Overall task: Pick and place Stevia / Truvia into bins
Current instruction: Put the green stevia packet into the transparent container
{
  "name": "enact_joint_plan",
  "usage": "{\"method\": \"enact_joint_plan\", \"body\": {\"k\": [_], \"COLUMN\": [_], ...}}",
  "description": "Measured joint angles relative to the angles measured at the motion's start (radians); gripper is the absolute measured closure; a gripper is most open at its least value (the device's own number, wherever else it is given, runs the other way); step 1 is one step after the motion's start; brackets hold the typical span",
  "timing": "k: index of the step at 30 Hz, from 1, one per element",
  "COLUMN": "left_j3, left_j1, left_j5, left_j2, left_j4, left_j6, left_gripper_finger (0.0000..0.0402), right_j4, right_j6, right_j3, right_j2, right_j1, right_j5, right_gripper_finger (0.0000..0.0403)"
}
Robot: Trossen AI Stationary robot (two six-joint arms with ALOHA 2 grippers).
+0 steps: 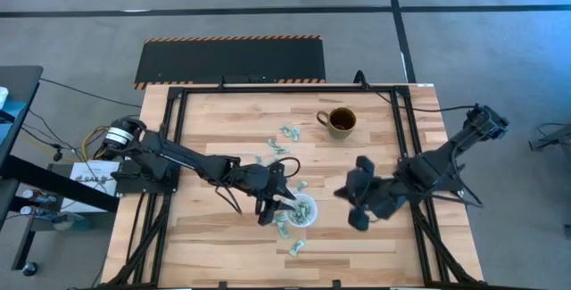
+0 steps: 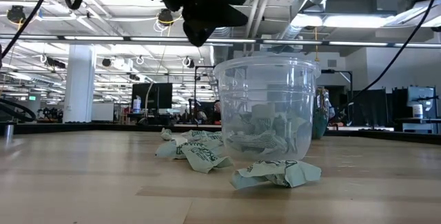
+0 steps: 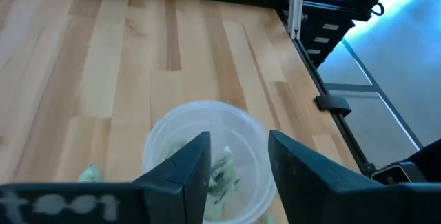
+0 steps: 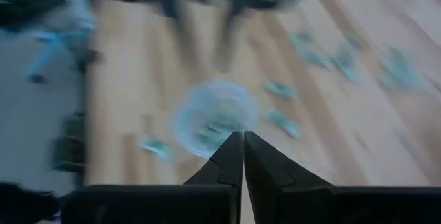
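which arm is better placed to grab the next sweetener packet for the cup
Probably the left. Its gripper hangs open over the cup, with loose packets right beside it. The right gripper is shut and farther from them.

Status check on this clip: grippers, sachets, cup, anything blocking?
Left gripper open over cup. Right gripper shut, beside the cup. Sachets inside, more loose around. Nothing blocking.

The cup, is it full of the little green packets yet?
Not yet. Some packets sit inside the cup. The left gripper hovers over it, jaws open and empty. The right gripper moves beside, jaws shut. Loose packets lie around the cup and near the mug.
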Motion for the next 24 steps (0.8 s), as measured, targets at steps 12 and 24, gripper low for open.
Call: {"method": "enact_joint_plan", "body": {"k": [12,24], "left_j3": [0.001,-0.001], "left_j1": [0.131,0.169], "left_j5": [-0.039,-0.032], "left_j2": [-0.024,0.100], "left_j4": [-0.467,-0.434], "left_j6": [-0.131,-0.130], "left_gripper_finger": [0.0268,0.0268], "right_j4": [0.172,0.474], "right_j6": [-0.065,-0.521], "right_j3": [0.001,0.001], "right_j2": [0.213,0.437], "right_j1": [0.083,0.031], "right_j5": [-0.111,-0.389], "right_gripper_finger": [0.0397,0.0369]}}
